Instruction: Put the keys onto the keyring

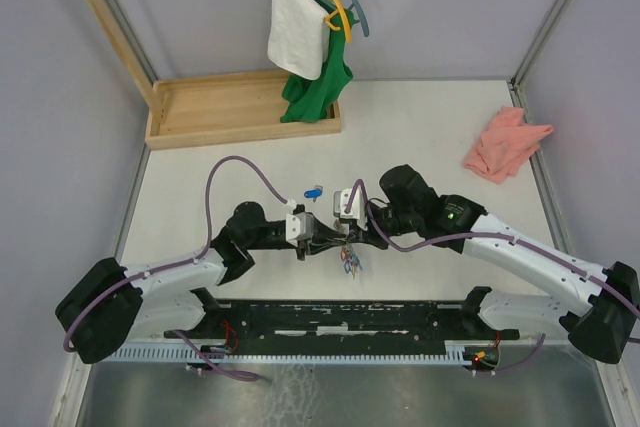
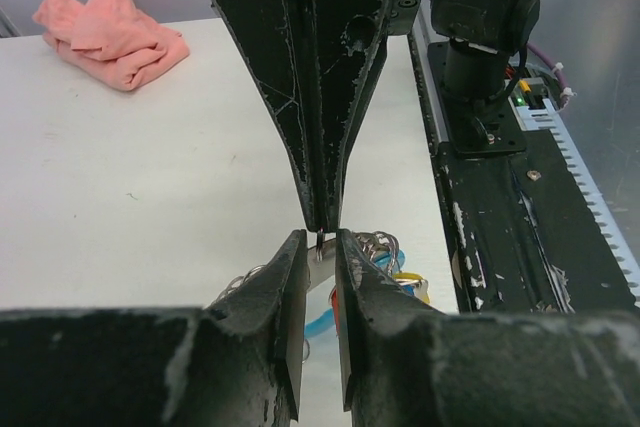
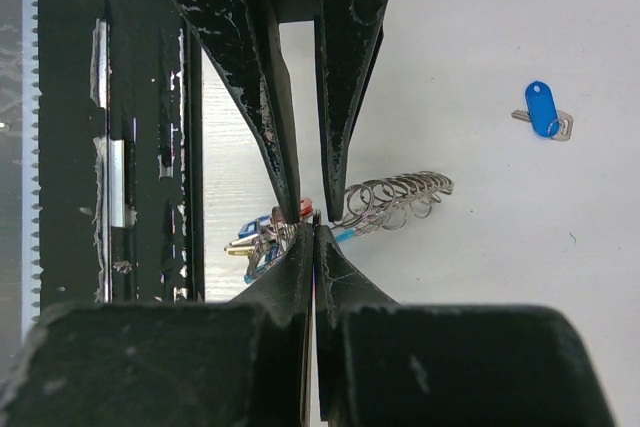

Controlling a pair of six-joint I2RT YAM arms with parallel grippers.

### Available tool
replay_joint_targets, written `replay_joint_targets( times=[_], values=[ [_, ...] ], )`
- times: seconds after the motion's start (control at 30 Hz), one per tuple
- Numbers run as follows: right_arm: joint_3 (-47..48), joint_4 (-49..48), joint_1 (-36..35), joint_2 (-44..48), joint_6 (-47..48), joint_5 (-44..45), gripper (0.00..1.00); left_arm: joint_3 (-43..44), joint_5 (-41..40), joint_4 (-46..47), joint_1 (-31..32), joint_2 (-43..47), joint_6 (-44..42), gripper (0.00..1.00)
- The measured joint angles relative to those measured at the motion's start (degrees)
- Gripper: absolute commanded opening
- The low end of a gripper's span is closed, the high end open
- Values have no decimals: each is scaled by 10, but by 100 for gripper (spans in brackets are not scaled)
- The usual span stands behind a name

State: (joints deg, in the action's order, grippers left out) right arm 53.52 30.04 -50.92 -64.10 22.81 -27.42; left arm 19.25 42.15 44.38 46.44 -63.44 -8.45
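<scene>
Meeting beside rail (image 1: 420, 317), right pincer (image 3: 313, 227) grips keyring (image 3: 395, 192), left pincer (image 2: 320, 242) slightly open at it.

1 overhead view, 2 close opposed wrist views, shared keyring (image 3: 395, 195)

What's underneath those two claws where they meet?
A bunch of keys with coloured tags and a chain of metal rings. Which ring is pinched is hidden behind the fingertips.
</scene>
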Motion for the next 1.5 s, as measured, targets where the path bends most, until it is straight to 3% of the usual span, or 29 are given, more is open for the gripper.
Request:
replay_joint_targets(
  times=[0.47, 1.27, 1.5],
  values=[
    [-4, 4, 0, 0, -17, 0, 1, 11, -2, -15, 2, -24, -12, 23],
    [-7, -18, 0, 0, -44, 14, 1, 11, -15, -20, 3, -24, -13, 34],
    [-7, -26, 0, 0, -48, 15, 1, 11, -16, -20, 3, -25, -13, 19]
  ],
)
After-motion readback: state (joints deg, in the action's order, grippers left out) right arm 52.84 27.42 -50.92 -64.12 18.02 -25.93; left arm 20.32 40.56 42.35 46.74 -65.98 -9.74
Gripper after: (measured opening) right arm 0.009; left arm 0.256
